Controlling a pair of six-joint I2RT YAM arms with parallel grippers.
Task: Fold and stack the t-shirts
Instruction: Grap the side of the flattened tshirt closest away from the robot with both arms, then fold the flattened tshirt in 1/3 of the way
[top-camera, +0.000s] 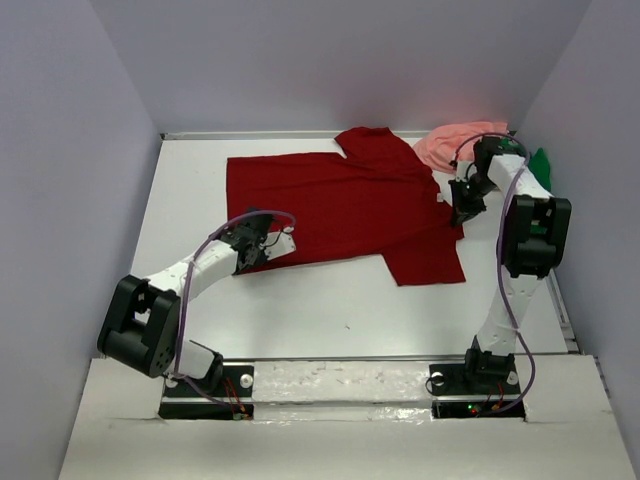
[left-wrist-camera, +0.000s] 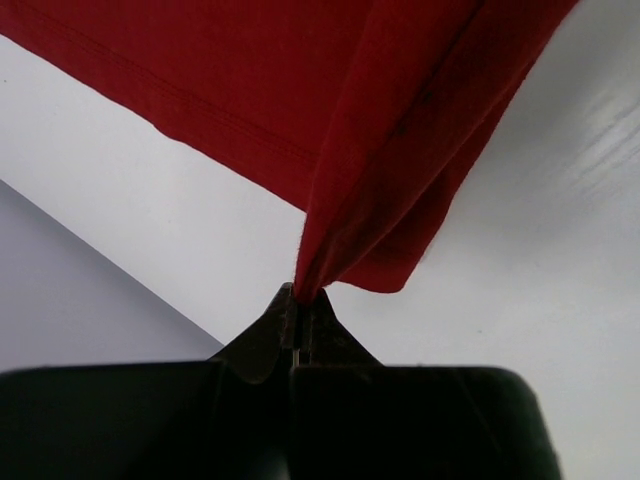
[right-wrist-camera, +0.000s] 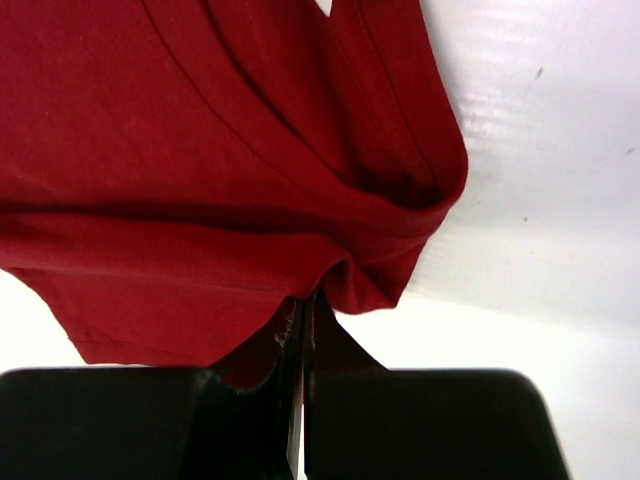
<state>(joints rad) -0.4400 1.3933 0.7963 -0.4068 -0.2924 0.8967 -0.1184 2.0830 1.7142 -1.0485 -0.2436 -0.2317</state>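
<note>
The dark red t-shirt (top-camera: 340, 205) lies spread across the middle of the white table. My left gripper (top-camera: 262, 244) is shut on its near left hem corner, with the cloth (left-wrist-camera: 400, 170) pinched between the tips of the left gripper (left-wrist-camera: 300, 300). My right gripper (top-camera: 462, 208) is shut on the shirt's right edge near the sleeve, where the right wrist view shows the cloth (right-wrist-camera: 200, 180) bunched at the right gripper (right-wrist-camera: 308, 305). The salmon pink t-shirt (top-camera: 448, 145) lies crumpled at the far right. The bright green t-shirt (top-camera: 541, 165) peeks out behind my right arm.
Grey walls enclose the table (top-camera: 330, 310) on the left, back and right. The pink and green shirts sit close to the right arm's elbow at the far right corner.
</note>
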